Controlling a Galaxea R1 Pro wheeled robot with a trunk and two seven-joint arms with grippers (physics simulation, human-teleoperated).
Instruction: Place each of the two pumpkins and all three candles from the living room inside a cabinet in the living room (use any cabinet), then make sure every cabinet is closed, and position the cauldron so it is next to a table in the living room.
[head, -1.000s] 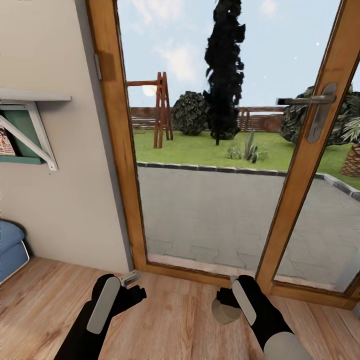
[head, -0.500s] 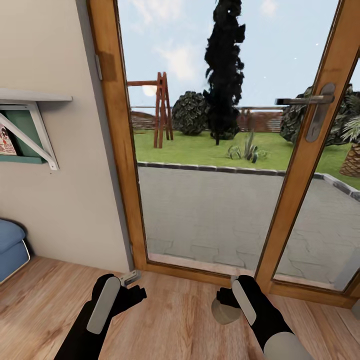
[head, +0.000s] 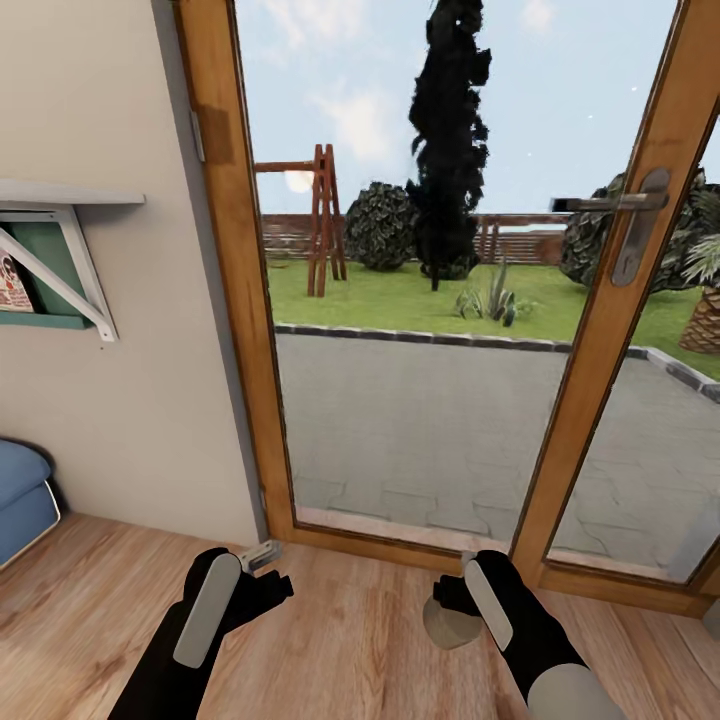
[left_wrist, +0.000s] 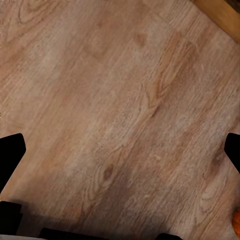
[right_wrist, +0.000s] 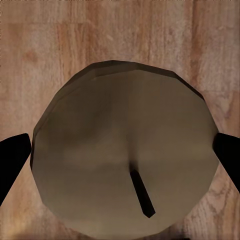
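Nothing has moved: right gripper (head: 452, 600) clamps a candle (head: 447, 622); left gripper (head: 268, 570) spread wide.

glass door (head: 420, 300), wall shelf (head: 60, 200)

No legible text showing anywhere; the book cover (head: 10, 283) under the wall shelf (head: 65, 192) is rendering too blurry to read.

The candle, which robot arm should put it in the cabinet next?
The right one, probably. The right gripper already has the candle between its fingers, while the left gripper is open over bare wood floor.
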